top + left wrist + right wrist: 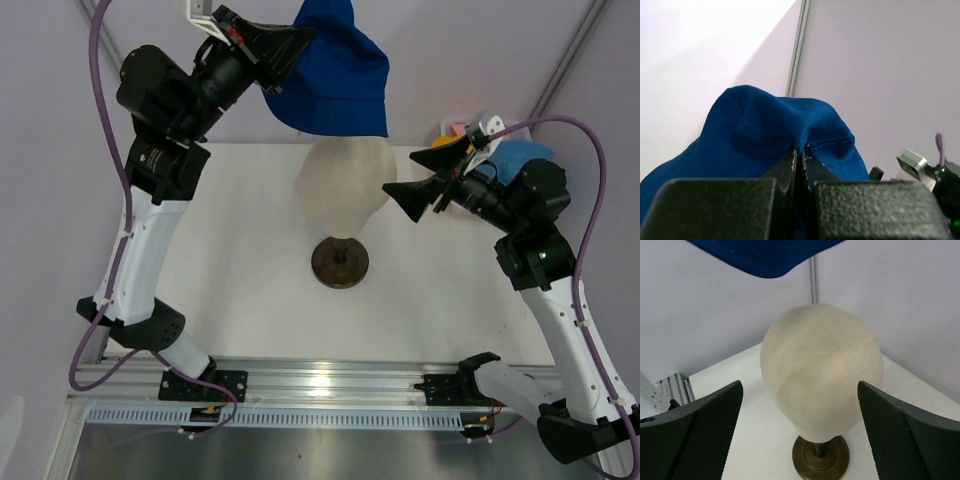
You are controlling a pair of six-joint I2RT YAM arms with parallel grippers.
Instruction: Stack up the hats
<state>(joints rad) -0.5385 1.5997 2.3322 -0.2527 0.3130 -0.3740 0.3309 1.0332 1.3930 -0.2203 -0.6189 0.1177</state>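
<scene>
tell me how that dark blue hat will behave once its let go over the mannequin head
Likely floppy: the dark blue hat hangs in folds from the left end effector. Probably light, since one pinch of fabric carries it. It may drape unevenly over the mannequin head.

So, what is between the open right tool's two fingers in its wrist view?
The cream mannequin head on its dark base stands framed between the right tool fingers, further off, untouched. The dark blue hat hangs above it.

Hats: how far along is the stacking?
Done: nothing yet; the mannequin head is bare. In hand: left gripper is shut on the dark blue hat, raised above the head; right gripper is open beside it. Left: place it, then the other hats.
</scene>
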